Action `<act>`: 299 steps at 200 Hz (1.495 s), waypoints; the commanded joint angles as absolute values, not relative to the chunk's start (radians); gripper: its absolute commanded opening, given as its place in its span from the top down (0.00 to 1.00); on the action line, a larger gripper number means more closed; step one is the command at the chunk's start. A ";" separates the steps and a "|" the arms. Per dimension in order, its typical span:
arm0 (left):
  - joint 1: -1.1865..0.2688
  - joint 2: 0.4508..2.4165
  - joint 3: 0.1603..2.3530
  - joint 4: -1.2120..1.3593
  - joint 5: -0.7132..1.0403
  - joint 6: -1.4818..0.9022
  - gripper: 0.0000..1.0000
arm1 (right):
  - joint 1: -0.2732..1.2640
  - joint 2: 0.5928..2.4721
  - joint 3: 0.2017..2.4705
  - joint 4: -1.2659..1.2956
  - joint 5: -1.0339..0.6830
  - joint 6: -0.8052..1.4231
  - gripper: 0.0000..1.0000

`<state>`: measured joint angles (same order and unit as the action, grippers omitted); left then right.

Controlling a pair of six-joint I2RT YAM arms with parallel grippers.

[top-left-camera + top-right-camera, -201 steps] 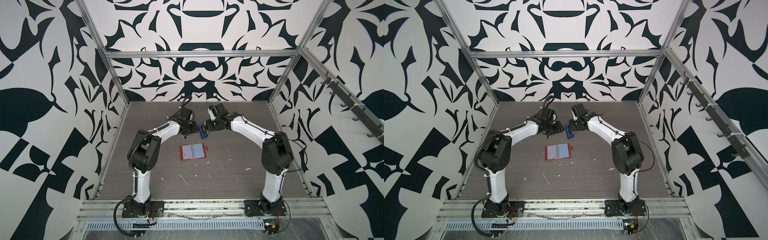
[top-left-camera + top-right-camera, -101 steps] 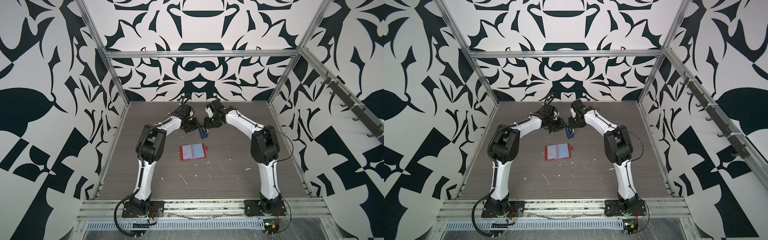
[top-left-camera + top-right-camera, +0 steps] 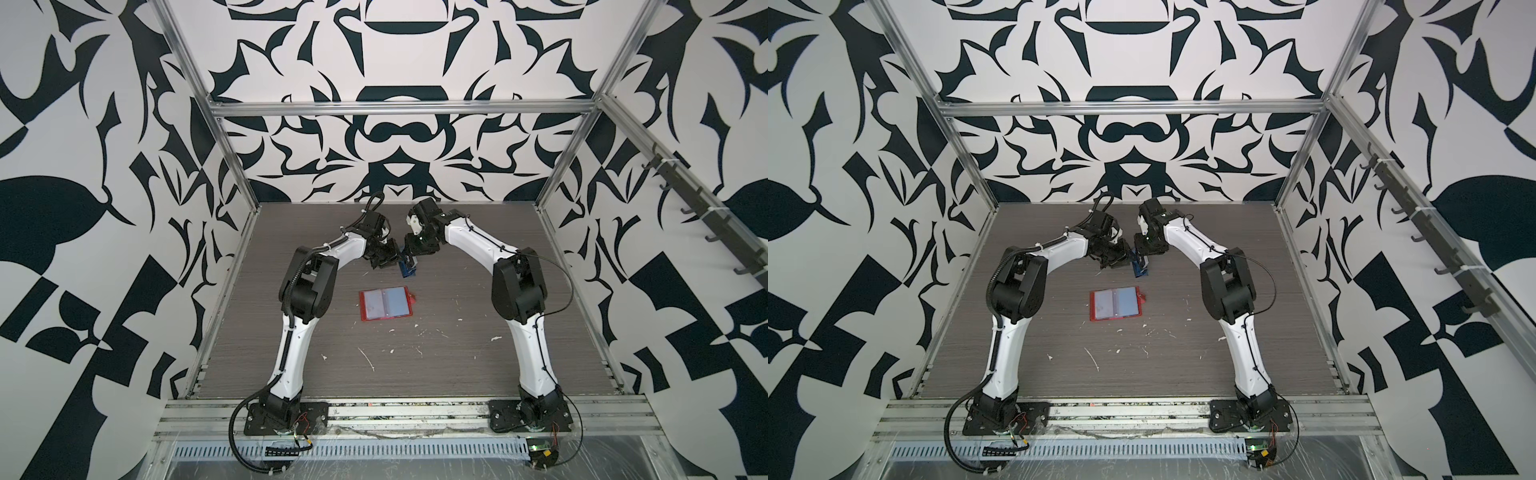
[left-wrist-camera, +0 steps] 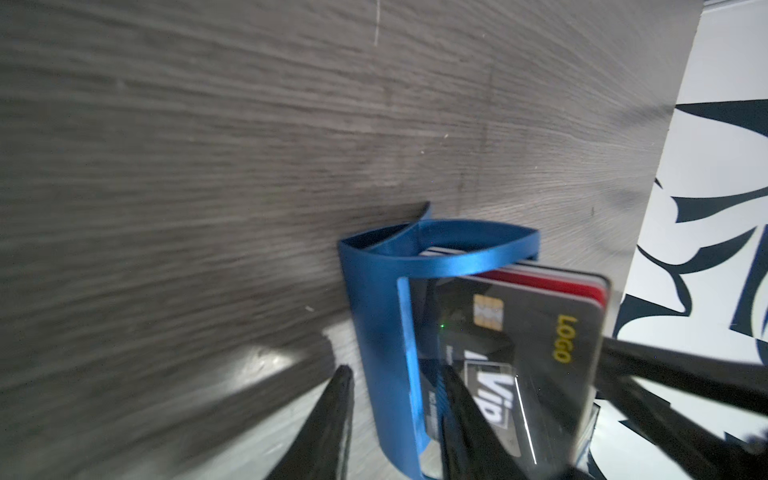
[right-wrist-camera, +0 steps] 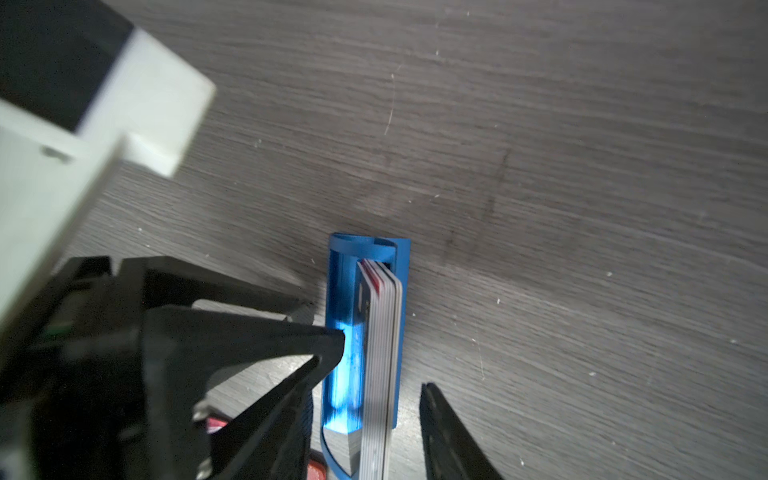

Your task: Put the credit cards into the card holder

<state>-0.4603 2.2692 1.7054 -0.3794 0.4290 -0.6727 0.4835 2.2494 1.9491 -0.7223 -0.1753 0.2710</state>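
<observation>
Credit cards (image 5: 380, 353) stand on edge in a blue rack (image 5: 345, 365), their long side running between the right gripper's (image 5: 370, 374) open, empty jaws.
Left gripper (image 4: 397, 370) straddles the rack's wall with jaws partly apart; whether it pinches is unclear. Card holder (image 3: 386, 303) lies open and flat, nearer the robot.

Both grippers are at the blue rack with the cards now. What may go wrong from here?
The left gripper has one finger outside the blue rack and one over the dark card: closing may pinch the rack's wall, not a card. The right gripper straddles the same rack, so fingers may collide or tip it. The credit cards stand tightly packed; several may come out together.
</observation>
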 commanded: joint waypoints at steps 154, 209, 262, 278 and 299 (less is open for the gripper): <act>-0.462 2.349 1.775 -0.520 0.419 -0.640 0.75 | 0.479 2.358 2.146 -0.889 -0.122 0.252 0.59; -0.462 2.369 1.794 -0.557 0.396 -0.628 0.78 | 0.480 2.379 2.186 -0.936 -0.080 0.243 0.60; -0.468 2.378 1.798 -0.569 0.395 -0.624 0.78 | 0.483 2.379 2.219 -0.975 -0.055 0.239 0.62; -0.467 2.378 1.799 -0.571 0.396 -0.623 0.78 | 0.483 2.379 2.224 -0.979 -0.052 0.239 0.62; -0.467 2.375 1.798 -0.571 0.394 -0.623 0.78 | 0.488 2.379 2.230 -0.988 -0.048 0.236 0.62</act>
<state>-0.4648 2.3280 1.7962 -0.4927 0.4313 -0.6380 0.4862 2.3909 2.1906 -0.9436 -0.0898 0.2539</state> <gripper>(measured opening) 0.218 0.379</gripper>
